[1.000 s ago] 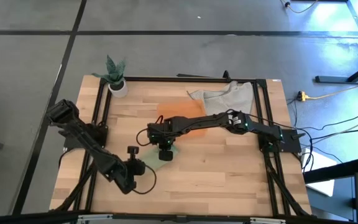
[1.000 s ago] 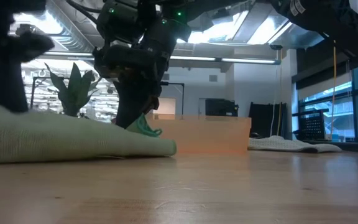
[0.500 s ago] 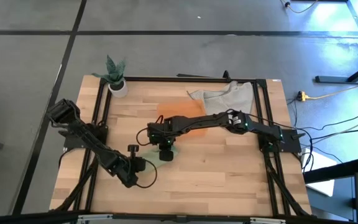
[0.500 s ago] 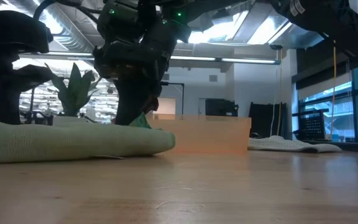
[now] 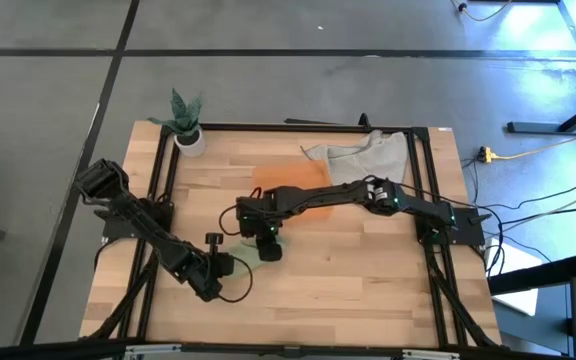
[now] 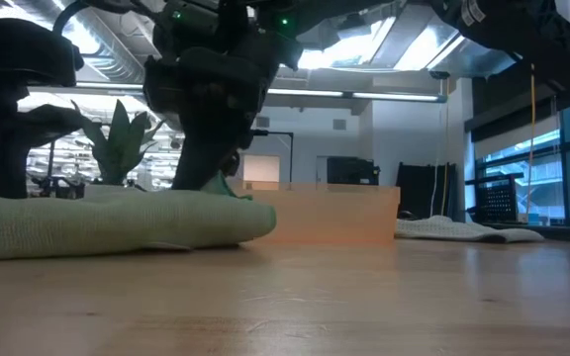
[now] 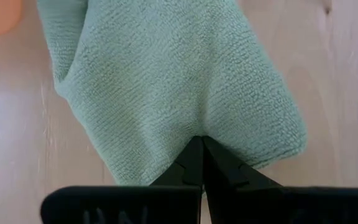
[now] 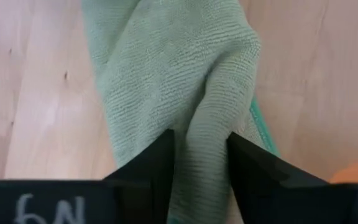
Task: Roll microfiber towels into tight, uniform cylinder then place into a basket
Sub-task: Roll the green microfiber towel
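Observation:
A green microfiber towel (image 5: 248, 250), loosely rolled, lies on the wooden table (image 5: 368, 290) and shows as a long low roll (image 6: 117, 222) in the low view. My left gripper (image 5: 226, 262) is shut at the roll's near-left end. At the other end, next to the basket, my right gripper (image 5: 266, 246) comes down with cloth between its fingers. The basket (image 5: 293, 195), a shallow orange tray (image 6: 325, 213), stands just beyond the roll toward the far edge. My left gripper (image 7: 202, 144) has its shut fingertips at the roll's end face (image 7: 202, 124), where the cloth creases inward toward them. It slants down from the near-left side. That end rests on the table. My right gripper (image 8: 201, 137) is opening and letting go of a raised fold of the towel (image 8: 210, 112) between its two fingers, which stand a little apart with the fold filling the gap. It slants down from the far-right side. The roll lies on the table below it.
A heap of grey towels (image 5: 363, 155) lies at the far right, behind the basket. A small white pot with a plant (image 5: 188, 135) stands at the far left corner. Bare table stretches along the near edge and to the right.
My left gripper has come down toward the table with the roll's end, which stood raised and now lies low. My right gripper has rolled about its own axis over the other end, and the green corner that stuck up beside it has sunk.

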Available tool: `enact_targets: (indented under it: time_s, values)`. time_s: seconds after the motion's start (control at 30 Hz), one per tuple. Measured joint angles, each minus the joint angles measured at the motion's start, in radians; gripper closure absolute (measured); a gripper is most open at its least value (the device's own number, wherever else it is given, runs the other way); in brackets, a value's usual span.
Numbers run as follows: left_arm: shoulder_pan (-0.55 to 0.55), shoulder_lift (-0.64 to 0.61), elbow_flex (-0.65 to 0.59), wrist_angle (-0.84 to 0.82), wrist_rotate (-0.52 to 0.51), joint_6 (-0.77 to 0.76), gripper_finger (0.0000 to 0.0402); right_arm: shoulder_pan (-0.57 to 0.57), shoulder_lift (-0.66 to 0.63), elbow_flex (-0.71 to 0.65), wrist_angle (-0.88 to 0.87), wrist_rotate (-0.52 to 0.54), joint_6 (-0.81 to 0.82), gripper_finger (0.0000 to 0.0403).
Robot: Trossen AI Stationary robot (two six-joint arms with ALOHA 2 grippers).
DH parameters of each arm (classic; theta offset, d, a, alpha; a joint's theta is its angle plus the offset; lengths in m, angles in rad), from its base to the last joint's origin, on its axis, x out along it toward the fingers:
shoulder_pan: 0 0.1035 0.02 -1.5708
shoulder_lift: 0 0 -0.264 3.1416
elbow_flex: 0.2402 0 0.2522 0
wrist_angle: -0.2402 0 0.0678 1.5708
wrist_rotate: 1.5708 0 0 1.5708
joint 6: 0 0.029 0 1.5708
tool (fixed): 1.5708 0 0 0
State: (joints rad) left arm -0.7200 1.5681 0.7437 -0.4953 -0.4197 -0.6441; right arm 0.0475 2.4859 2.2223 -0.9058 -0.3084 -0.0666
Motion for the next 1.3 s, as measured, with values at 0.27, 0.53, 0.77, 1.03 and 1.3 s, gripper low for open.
enact_targets:
  time_s: [0.27, 0.53, 0.77, 1.03, 1.3]
  values:
    - [0.0, 0.0, 0.0, -0.001, 0.0, 0.0, 0.0402, -0.014, -0.03, 0.121, -0.144, 0.001, -0.099, 0.0234]
    - [0.0, 0.0, 0.0, 0.001, -0.006, -0.001, 0.0402, 0.021, -0.09, 0.119, -0.204, 0.105, -0.187, 0.0233]
    - [0.003, 0.0, 0.0, 0.002, -0.012, -0.005, 0.0402, 0.108, -0.106, 0.118, -0.338, 0.165, -0.302, 0.0233]
    - [0.024, 0.0, 0.0, 0.009, -0.013, -0.006, 0.0401, 0.162, -0.113, 0.118, -0.354, 0.288, -0.305, 0.0233]
    - [0.024, 0.0, 0.0, 0.01, -0.016, -0.007, 0.0401, 0.168, -0.113, 0.118, -0.351, 0.289, -0.305, 0.0233]
